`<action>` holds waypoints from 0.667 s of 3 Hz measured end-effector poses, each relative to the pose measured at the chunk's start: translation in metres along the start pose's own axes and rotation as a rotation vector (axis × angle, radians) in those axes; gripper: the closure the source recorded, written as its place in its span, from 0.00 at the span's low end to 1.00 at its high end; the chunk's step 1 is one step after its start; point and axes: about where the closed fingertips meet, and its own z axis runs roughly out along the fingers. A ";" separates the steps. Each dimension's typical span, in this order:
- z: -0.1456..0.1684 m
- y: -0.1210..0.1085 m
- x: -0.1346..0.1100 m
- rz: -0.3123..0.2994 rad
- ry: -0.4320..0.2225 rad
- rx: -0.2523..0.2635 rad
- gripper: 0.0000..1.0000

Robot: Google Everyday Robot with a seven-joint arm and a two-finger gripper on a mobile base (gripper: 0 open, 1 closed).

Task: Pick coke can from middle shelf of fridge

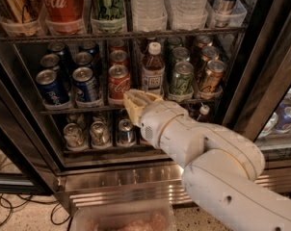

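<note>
The coke can (119, 83), red with white script and a silver top, stands at the front of a row of red cans on the middle shelf (73, 110) of the fridge (254, 81). My gripper (134, 105) is at the end of the white arm, just below and right of the can at the shelf's front rail, very close to the can's lower right side. It holds nothing that I can see. The arm hides part of the lower shelf.
Blue Pepsi cans (49, 86) stand left of the coke can. A brown bottle (153, 71) and green cans (182, 79) stand right of it. Cans and clear bottles fill the top shelf, including another red Coca-Cola can (63, 4). Silver cans (99, 133) sit below. A clear bin (121, 220) is on the floor.
</note>
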 end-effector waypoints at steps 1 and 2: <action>0.006 -0.003 -0.003 -0.018 0.038 -0.011 1.00; 0.020 -0.013 -0.011 -0.037 0.079 -0.015 1.00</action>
